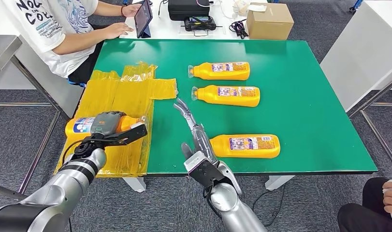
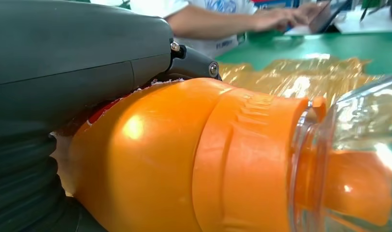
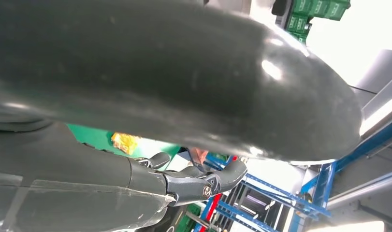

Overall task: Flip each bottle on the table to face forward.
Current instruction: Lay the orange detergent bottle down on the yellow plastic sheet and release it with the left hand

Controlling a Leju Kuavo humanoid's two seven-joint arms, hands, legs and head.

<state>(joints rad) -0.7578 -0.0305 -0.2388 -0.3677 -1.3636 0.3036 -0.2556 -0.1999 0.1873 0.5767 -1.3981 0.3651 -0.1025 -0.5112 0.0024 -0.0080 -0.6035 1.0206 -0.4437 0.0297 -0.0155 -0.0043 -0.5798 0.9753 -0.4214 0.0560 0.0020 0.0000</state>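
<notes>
Green table (image 1: 305, 121), bottle (image 1: 87, 126) lying crosswise, cap leftward

You face a green surface (image 1: 305, 96) on grey carpet (image 1: 20, 140), with a white desk (image 1: 223, 33) behind it carrying a cardboard box (image 1: 269, 21); a seated person (image 1: 58, 29) uses a tablet (image 1: 142, 17).

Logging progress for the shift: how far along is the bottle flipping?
Three bottles lie label-up on the green table, seemingly done. The left robot hand grips a fourth bottle over the yellow sheet; it remains. The right robot hand holds nothing.
</notes>
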